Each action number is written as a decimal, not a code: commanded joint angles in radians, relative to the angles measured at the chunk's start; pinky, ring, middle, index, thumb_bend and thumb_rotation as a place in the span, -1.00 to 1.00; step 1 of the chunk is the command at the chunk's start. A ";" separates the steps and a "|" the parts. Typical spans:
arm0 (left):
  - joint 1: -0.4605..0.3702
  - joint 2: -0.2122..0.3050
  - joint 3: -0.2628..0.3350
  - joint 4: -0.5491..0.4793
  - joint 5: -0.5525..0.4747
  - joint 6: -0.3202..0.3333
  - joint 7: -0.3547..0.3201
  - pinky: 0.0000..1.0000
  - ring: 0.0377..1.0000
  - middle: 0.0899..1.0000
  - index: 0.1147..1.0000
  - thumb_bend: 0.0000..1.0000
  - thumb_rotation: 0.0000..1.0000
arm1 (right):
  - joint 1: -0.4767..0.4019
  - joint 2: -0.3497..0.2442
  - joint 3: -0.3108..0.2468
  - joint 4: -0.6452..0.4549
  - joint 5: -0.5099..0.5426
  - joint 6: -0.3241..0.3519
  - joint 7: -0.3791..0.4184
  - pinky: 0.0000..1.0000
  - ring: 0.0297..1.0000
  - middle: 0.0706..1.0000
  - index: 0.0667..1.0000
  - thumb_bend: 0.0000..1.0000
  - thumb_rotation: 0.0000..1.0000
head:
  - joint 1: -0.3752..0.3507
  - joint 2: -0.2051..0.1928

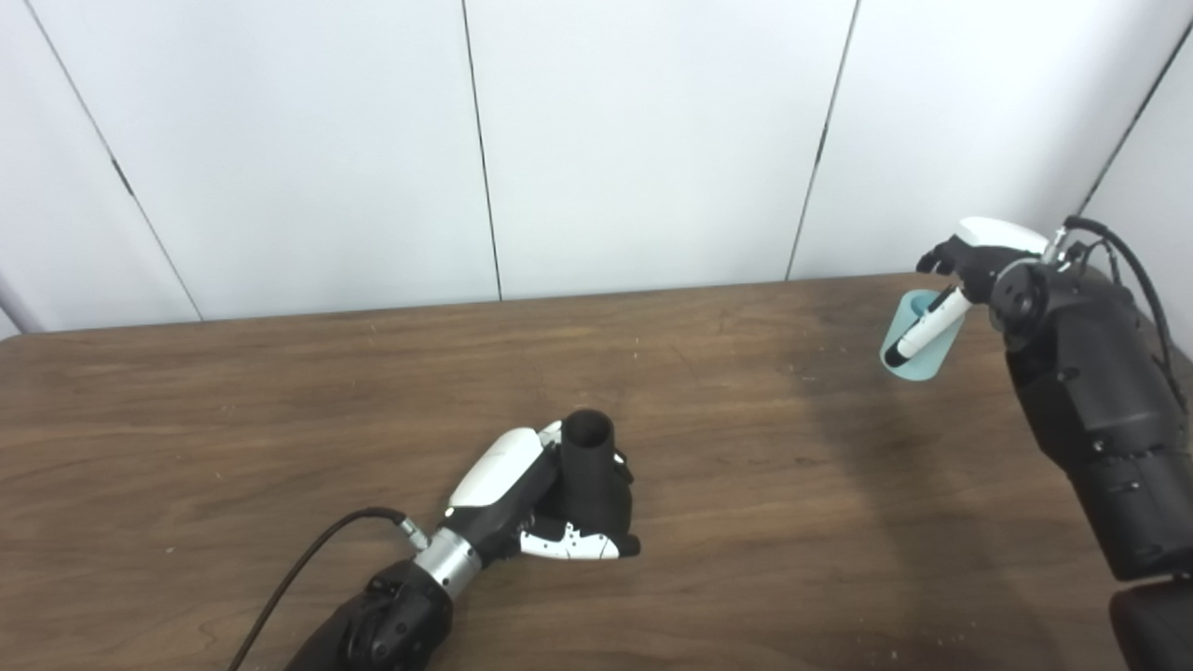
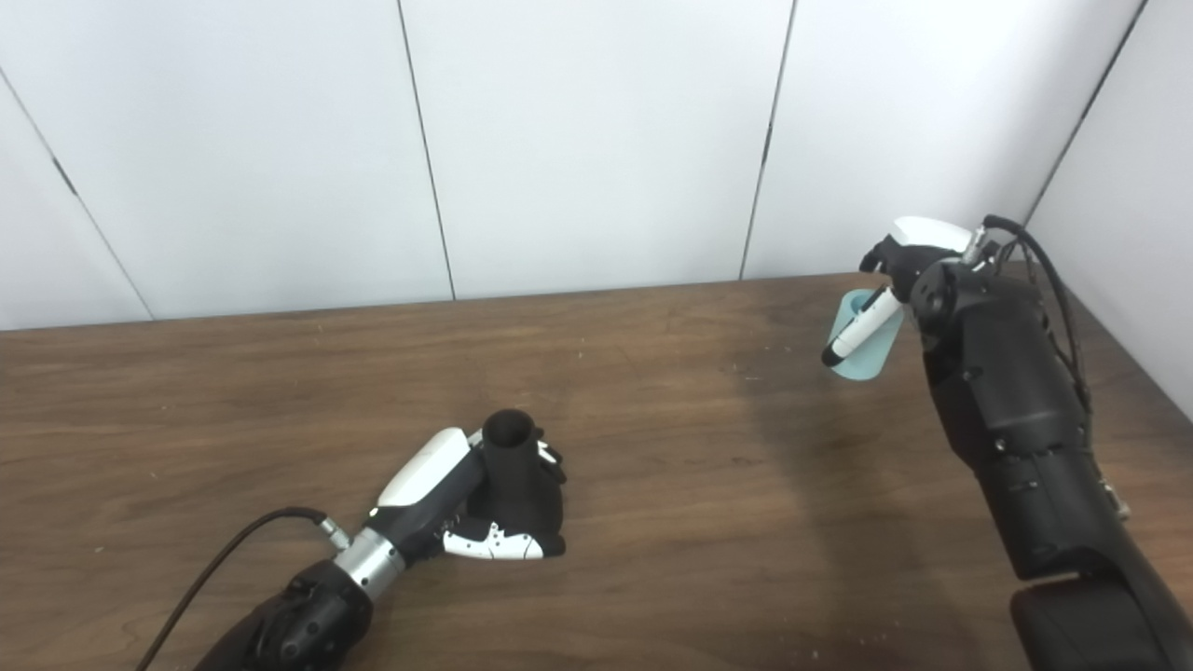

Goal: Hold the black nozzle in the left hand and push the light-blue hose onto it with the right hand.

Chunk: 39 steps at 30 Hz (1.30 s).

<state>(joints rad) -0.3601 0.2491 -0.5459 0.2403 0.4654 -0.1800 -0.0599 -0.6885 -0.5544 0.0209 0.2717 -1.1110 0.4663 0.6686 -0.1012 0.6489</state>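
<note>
The black nozzle (image 1: 589, 471) is a short black tube standing upright, open end up, at the table's front middle. My left hand (image 1: 527, 503) is shut on it, fingers wrapped round its lower body; it also shows in the right eye view (image 2: 457, 508). The light-blue hose (image 1: 918, 347) is a short pale blue tube standing on the table at the far right. My right hand (image 1: 969, 270) is part open around it, thumb lying across its side, and shows in the right eye view (image 2: 899, 270) too. The two hands are far apart.
The brown wooden table (image 1: 280, 410) spans the view, with its far edge against white wall panels (image 1: 652, 140). A black cable (image 1: 298, 568) runs from my left wrist towards the front edge. My right forearm (image 1: 1100, 419) stands over the table's right side.
</note>
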 commanded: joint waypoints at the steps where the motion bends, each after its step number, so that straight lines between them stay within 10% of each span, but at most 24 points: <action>1: 0.113 0.013 -0.068 0.097 0.062 0.059 -0.099 0.85 0.75 0.41 -0.14 0.10 -0.15 | -0.054 -0.033 -0.021 -0.012 0.014 0.003 -0.070 0.20 0.42 0.63 0.61 0.98 -0.50 | 0.000 0.001; 7: 0.115 0.017 -0.066 0.093 0.058 0.054 -0.100 0.84 0.75 0.41 -0.10 0.10 -0.15 | -0.046 -0.044 -0.001 0.008 0.053 0.003 -0.133 -0.48 -0.43 -0.20 0.52 0.87 -0.71 | 0.000 0.005; 12: 0.116 0.019 -0.066 0.091 0.057 0.050 -0.100 0.84 0.74 0.41 -0.13 0.10 -0.15 | -0.043 -0.045 0.000 0.017 0.035 0.003 -0.115 -0.23 -0.10 0.01 0.49 0.89 -0.72 | 0.001 0.008; 15: 0.115 0.021 -0.067 0.090 0.057 0.050 -0.102 0.83 0.74 0.41 -0.14 0.10 -0.15 | -0.044 -0.039 -0.009 0.023 0.006 0.003 -0.094 0.73 0.62 0.55 0.46 0.92 -0.70 | 0.002 0.009; 17: 0.115 0.022 -0.066 0.089 0.056 0.050 -0.103 0.83 0.74 0.41 -0.13 0.10 -0.15 | -0.045 -0.033 -0.016 0.025 -0.012 0.003 -0.082 0.83 0.69 0.62 0.45 0.91 -0.69 | 0.002 0.010; 25: 0.115 0.024 -0.065 0.088 0.055 0.051 -0.104 0.83 0.73 0.41 -0.14 0.10 -0.15 | -0.047 -0.025 -0.014 0.027 -0.036 0.003 -0.067 0.19 0.38 0.41 0.46 0.91 -0.67 | 0.001 0.011; 39: 0.115 0.024 -0.065 0.080 0.055 0.061 -0.109 0.82 0.73 0.40 -0.16 0.10 -0.16 | -0.031 -0.040 0.030 -0.001 0.006 0.003 -0.066 -0.17 0.03 0.17 0.48 0.88 -0.67 | 0.006 0.018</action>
<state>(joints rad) -0.3592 0.2503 -0.5459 0.2369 0.4654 -0.1800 -0.0600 -0.6779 -0.5604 0.0544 0.3140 -1.1111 0.4662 0.6252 -0.0951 0.6657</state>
